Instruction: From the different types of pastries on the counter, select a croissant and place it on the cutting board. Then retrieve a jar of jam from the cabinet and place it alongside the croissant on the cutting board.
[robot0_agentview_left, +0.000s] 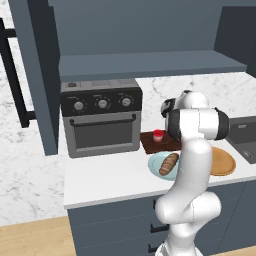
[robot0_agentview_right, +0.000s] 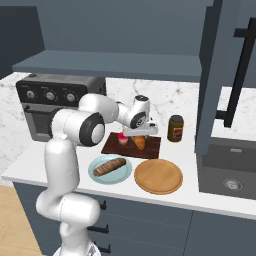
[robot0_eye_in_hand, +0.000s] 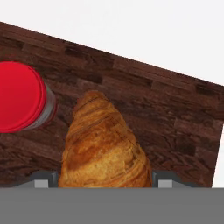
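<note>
The golden-brown croissant (robot0_eye_in_hand: 105, 148) lies lengthwise between my two fingertips, and my gripper (robot0_eye_in_hand: 105, 181) is shut on its sides. It sits low over the dark reddish-brown cutting board (robot0_eye_in_hand: 175, 118). A red jar of jam (robot0_eye_in_hand: 19, 96) stands upright on the board just to the croissant's left. From the right base view, the gripper (robot0_agentview_right: 139, 134) points down at the croissant (robot0_agentview_right: 140, 142) on the board (robot0_agentview_right: 152, 147), beside the jar (robot0_agentview_right: 122, 138). In the left base view my arm hides the croissant; the jar (robot0_agentview_left: 158, 135) and board (robot0_agentview_left: 150, 144) show.
A long brown loaf (robot0_agentview_right: 109, 166) lies on a pale blue plate (robot0_agentview_right: 95, 176) in front of the board, next to a round tan plate (robot0_agentview_right: 158, 176). The grey toaster oven (robot0_agentview_right: 45, 100) stands to the left, a dark brown jar (robot0_agentview_right: 175, 128) and the sink (robot0_agentview_right: 227, 170) to the right.
</note>
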